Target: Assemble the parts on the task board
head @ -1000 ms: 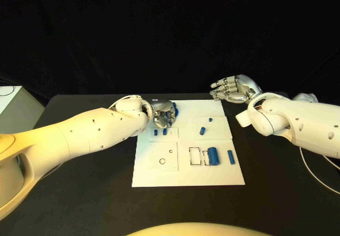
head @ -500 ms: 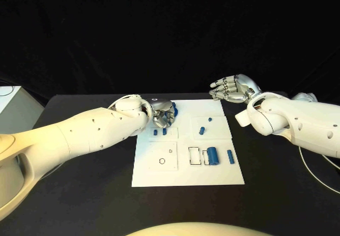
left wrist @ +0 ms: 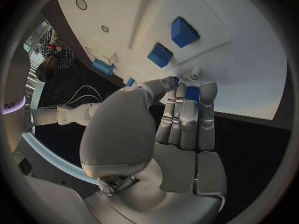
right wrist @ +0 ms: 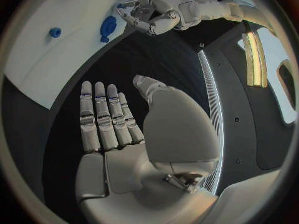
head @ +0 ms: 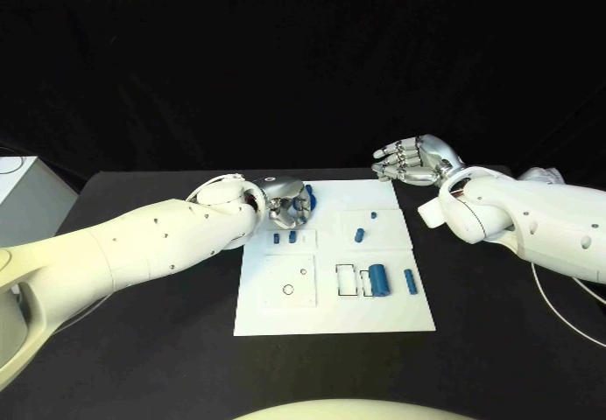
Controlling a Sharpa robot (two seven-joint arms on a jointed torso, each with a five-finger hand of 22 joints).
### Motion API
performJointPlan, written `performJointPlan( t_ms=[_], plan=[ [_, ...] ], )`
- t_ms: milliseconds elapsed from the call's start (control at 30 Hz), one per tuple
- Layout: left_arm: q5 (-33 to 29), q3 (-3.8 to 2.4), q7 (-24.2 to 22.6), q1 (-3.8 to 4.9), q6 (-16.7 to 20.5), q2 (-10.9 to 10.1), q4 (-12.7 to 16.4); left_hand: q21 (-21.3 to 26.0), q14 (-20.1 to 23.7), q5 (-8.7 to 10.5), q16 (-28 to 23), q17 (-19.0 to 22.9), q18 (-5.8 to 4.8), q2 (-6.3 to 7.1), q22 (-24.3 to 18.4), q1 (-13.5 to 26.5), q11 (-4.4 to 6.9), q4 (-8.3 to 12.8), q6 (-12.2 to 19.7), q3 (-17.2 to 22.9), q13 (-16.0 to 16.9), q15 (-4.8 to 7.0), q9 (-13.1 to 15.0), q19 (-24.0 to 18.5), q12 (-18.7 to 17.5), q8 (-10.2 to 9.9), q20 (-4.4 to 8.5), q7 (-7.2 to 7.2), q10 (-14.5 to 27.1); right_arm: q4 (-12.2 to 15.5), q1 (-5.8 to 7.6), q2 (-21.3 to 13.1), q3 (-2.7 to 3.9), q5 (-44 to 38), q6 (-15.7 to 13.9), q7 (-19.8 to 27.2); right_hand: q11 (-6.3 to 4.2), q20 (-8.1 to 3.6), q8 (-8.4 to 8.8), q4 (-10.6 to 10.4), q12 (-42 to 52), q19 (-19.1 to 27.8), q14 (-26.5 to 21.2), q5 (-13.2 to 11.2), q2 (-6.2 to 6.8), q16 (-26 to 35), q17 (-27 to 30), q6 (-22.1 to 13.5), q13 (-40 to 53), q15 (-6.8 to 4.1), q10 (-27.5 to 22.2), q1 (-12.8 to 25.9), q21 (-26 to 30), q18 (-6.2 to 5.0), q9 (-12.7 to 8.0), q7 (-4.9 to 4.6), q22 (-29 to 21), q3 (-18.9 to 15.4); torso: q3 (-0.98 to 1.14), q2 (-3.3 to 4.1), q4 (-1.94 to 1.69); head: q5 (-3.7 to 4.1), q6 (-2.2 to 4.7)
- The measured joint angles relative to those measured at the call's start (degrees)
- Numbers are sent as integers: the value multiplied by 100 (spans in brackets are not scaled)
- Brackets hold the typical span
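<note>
— What's carrying everything on your end?

— I've got a flat, matte black table (head: 151,341), dark right out to its edges.

— And lying straight on it?

— From my feed, one thing: the flat white rectangular task board (head: 331,311), sitting in the table's middle, long side running away from me.
</note>
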State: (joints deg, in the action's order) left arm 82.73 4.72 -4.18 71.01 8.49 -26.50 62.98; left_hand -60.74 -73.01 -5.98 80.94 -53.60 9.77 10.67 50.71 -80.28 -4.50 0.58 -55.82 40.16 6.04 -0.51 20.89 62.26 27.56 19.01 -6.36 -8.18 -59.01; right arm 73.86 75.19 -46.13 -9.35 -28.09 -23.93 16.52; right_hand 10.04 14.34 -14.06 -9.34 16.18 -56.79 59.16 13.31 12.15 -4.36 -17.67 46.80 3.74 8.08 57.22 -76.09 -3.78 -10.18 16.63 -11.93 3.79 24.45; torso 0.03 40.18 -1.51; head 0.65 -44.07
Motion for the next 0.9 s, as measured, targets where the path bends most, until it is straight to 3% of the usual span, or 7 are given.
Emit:
performJointPlan(
  t_ms=[333,900],
  plan=[
    [-230,-132,-51,6,108,-340,340,0,0,0,-1,64,0,39,-44,43,-20,15,0,-16,-7,0,-1,0,-52,-11,0,0,-20,-2,0,-16,0,0,0,0,0,0,0,0,0,0,0,0,0,0,0,0,0,0,0,0,0,0,0,0,0,0,-1,-8,-9,9,20],
    [-343,-152,-9,7,-122,-604,354,0,1,0,-1,117,-1,39,-80,43,-21,15,1,-16,-13,0,5,-23,-76,-13,-21,0,-20,-2,0,-28,0,0,0,0,0,0,0,0,0,0,0,0,0,0,6,0,0,0,0,0,0,0,1,0,0,0,-1,-1,-6,-17,16]
  ],
)
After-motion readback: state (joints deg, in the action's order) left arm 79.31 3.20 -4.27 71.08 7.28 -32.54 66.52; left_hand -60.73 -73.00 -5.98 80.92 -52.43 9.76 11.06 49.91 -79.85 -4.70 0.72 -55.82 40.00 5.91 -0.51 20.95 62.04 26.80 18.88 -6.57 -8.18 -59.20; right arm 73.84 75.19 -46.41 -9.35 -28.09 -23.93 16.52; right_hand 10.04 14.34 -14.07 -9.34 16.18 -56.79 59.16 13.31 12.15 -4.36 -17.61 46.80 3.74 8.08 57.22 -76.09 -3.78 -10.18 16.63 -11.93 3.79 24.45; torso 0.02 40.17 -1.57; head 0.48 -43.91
